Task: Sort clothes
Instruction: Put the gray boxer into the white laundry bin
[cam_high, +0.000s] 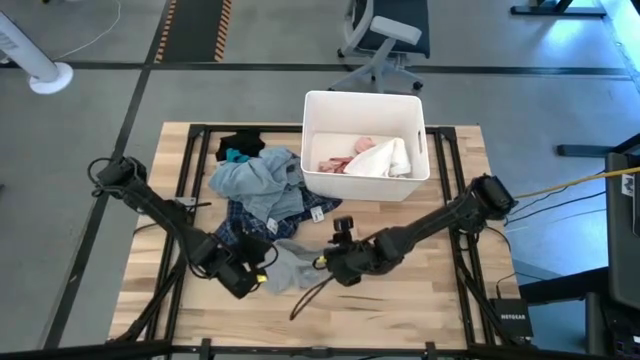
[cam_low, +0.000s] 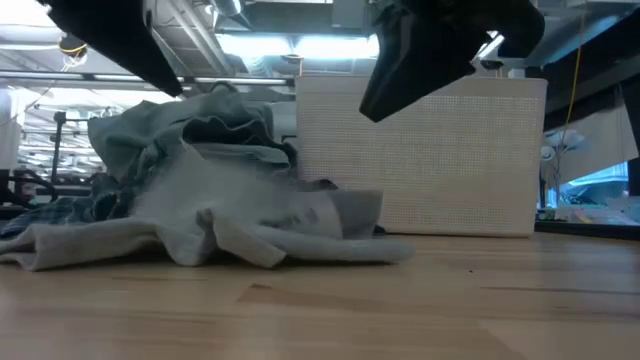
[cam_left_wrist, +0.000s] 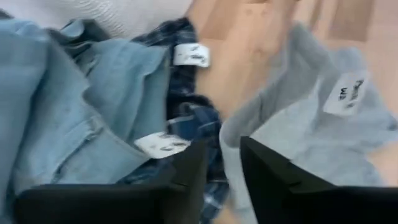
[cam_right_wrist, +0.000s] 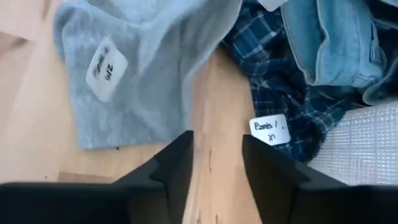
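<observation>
Both arms hung over the near half of the table (cam_high: 420, 300), closing in on the pile of clothes that ran from the far-left area toward the middle. The left gripper (cam_left_wrist: 222, 163) hovered over the near edge of the pile, its jaws a little apart with nothing between them, aimed at the seam where the plaid garment (cam_left_wrist: 186, 112) met the grey garment (cam_left_wrist: 298, 124). The right gripper (cam_right_wrist: 217, 155) hovered just beside it, above a strip of bare wood between the grey garment (cam_right_wrist: 143, 68) and the plaid garment (cam_right_wrist: 280, 74); its jaws were spread too and held nothing.

To do this pick well, I judged that each gripper should settle on one garment only. The left one risked catching both fabrics at the seam, so it would do better to move fully over the grey piece. The right one needed to shift onto cloth before closing, or it would only pinch air. Lifting slowly would show whether the light blue garment (cam_high: 258, 178) was dragged along.

The white bin (cam_high: 312, 130) stood at the far edge, right of the pile. Inside lay a pink garment (cam_high: 342, 160) and a white garment (cam_high: 385, 158).
</observation>
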